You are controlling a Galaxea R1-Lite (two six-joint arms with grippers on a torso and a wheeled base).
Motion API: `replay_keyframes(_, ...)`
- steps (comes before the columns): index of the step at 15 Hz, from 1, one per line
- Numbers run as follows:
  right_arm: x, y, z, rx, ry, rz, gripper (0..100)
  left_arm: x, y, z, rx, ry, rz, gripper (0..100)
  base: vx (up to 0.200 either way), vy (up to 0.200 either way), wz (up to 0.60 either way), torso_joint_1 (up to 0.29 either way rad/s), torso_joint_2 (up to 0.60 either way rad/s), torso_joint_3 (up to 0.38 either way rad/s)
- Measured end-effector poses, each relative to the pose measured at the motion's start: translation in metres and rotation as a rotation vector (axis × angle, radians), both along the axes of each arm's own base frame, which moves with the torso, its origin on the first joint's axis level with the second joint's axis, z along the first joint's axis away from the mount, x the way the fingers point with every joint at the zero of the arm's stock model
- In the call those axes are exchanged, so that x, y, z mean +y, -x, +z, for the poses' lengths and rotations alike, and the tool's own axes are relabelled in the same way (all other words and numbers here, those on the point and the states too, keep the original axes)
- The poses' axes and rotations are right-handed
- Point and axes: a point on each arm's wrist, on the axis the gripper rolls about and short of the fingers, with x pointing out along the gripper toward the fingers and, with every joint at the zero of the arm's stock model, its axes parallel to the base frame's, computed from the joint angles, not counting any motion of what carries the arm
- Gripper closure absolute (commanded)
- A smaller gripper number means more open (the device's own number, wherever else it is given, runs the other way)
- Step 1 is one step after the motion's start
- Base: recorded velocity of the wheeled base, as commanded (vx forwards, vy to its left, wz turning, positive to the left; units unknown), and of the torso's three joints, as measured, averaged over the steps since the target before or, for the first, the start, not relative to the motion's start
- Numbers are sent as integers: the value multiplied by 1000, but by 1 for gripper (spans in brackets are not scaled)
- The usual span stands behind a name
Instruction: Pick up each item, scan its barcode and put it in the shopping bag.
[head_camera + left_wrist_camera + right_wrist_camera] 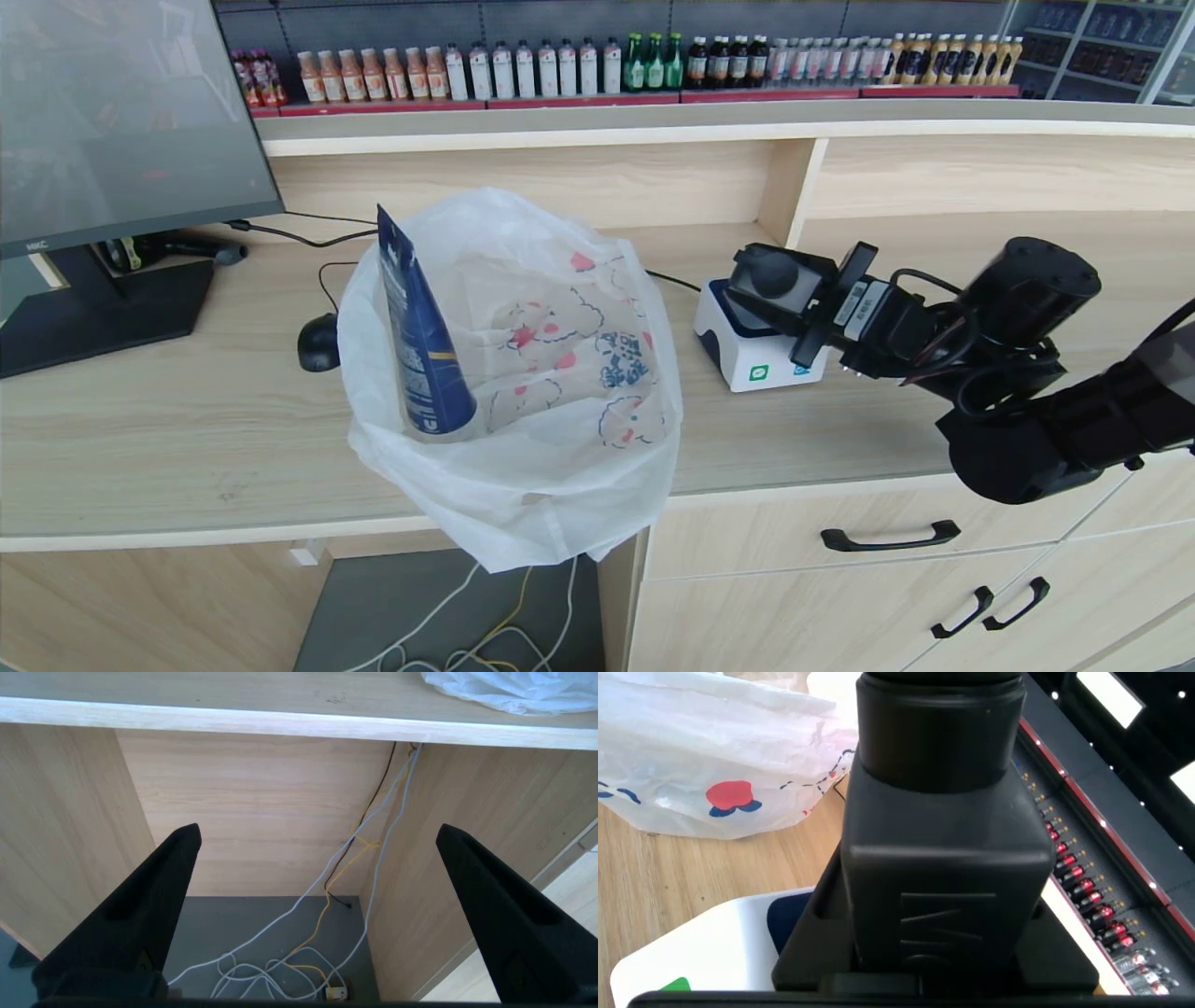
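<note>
A white plastic shopping bag [560, 439] stands open at the counter's front edge, with a dark blue tube [420, 336] upright inside it. To its right sits a white barcode scanner [747, 359]. My right gripper [826, 303] is shut on a black boxy item with a round cap [775, 280], held just above the scanner. The right wrist view looks along that black item [938, 859], with the scanner [719, 943] under it and the bag [701, 756] beyond. My left gripper [318, 835] is open in front of the counter, holding nothing, and the bag's bottom [523, 691] rests just short of the edge.
A monitor [121, 112] and a black mouse [319, 343] occupy the counter's left. Shelves of bottles [607, 65] run along the back. Drawers with black handles [892, 539] are below on the right. Loose cables [318, 952] lie in the recess under the counter.
</note>
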Motion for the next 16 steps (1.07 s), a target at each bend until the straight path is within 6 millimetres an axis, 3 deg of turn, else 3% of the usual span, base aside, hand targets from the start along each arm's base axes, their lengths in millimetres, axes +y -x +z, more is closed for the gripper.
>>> replay_keyframes(16,-1,6,3,36,-34,-23,100,0,0,0,0,0,0,0,0,0,0,0,0,0)
